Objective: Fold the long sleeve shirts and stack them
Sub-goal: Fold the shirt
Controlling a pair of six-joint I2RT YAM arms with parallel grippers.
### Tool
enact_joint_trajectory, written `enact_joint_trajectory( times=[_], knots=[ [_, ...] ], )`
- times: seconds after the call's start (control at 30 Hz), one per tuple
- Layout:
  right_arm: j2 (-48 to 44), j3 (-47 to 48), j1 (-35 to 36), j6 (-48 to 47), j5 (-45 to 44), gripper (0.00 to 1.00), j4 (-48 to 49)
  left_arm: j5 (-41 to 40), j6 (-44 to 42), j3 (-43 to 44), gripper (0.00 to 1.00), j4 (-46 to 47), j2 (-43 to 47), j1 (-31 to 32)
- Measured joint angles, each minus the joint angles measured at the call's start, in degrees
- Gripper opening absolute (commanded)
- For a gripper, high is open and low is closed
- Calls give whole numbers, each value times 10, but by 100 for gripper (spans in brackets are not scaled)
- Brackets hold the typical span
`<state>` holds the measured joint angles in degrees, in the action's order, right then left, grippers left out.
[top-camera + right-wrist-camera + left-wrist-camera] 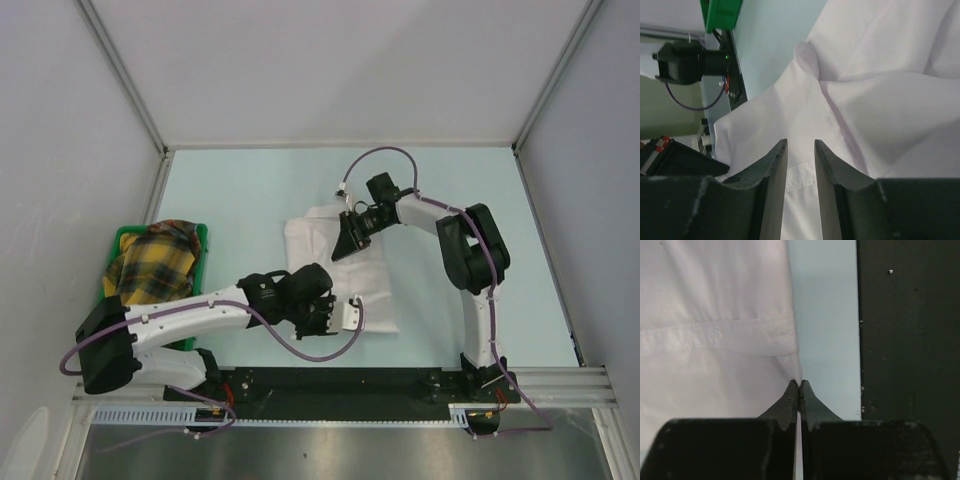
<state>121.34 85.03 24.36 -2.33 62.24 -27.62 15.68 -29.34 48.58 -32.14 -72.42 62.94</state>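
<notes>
Long sleeve shirt (378, 288) lies flat on the counter, right of the green bin (202, 240). Left gripper (798, 385) is clenched at the hem nearest the arm bases; can't tell if it's pinching cloth. Right gripper (801, 146) is released, fingers slightly apart over the far part.

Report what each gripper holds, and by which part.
Left gripper pinches the white shirt at its near edge. Right gripper is open over the shirt, holding nothing.

The top view looked straight down on the surface (230, 200), arm bases at 6 o'clock. The wrist views sat close behind the left pincer (799, 386) and the right pincer (801, 147), low over the white shirt (375, 288), which all three views shared at centre.
</notes>
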Motion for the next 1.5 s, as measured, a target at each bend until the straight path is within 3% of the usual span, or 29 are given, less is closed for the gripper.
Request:
enact_joint_trajectory(
  times=[0.33, 0.57, 0.9, 1.07, 1.2, 1.23, 1.4, 1.5],
  knots=[
    [3, -45, 33, -130, 2, 27, -91, 49, 70, 31, 0, -66, 16, 24],
    [2, -120, 59, -159, 9, 26, -109, 85, 89, 90, 0, -108, 19, 16],
    [-14, -153, 75, -183, 23, 28, -145, 135, 41, 180, 0, -151, -45, -118],
    [-14, -84, 70, -206, 22, 36, -203, 150, -7, 194, 0, -158, -93, -170],
    [-14, 5, 50, -232, 15, 50, -243, 165, -34, 195, 2, -162, -112, -183],
    [-14, 25, 40, -238, 14, 59, -254, 168, -38, 195, 3, -162, -117, -188],
    [-14, 87, -35, -259, 12, 79, -295, 184, -66, 207, 9, -158, -163, -233],
    [-16, 93, -90, -266, 15, 98, -311, 193, -81, 219, 13, -152, -201, -259]
  ],
)
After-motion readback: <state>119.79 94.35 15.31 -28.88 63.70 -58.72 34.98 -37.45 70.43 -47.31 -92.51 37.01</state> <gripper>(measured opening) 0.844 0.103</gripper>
